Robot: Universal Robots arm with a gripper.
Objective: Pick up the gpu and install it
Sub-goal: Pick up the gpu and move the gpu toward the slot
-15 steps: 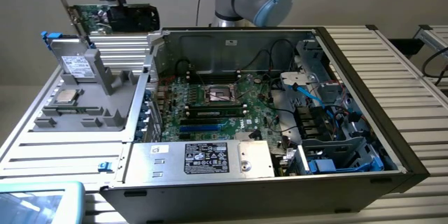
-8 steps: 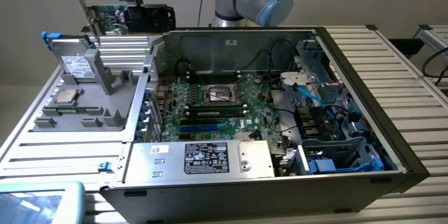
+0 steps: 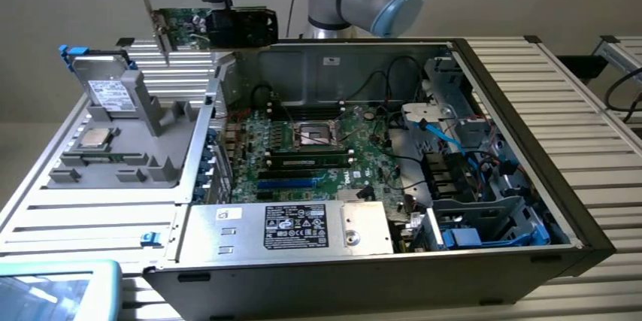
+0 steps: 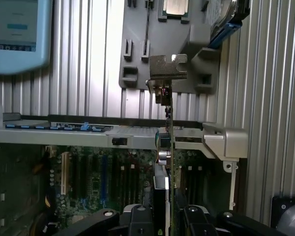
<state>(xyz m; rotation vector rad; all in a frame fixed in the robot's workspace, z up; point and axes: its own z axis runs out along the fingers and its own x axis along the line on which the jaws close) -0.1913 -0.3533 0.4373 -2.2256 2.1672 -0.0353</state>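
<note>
Slatted metal table (image 3: 572, 95), open computer case (image 3: 351, 283), gripper (image 3: 236, 20) clamped on gpu (image 3: 191, 24) above case rim, wrist view showing gpu edge-on over motherboard slots (image 4: 103, 172).

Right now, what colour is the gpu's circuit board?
The gpu board is green, clearest in the exterior view.

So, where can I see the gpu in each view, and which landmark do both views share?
Exterior view: the gpu hangs in the claw, high up toward the exterior view's left, beyond the grey tray.
Wrist view: the gpu is seen edge-on, gripped by the claw, with its silver bracket in front of the grey tray.
Shared landmark: the grey tray beside the open computer.
</note>
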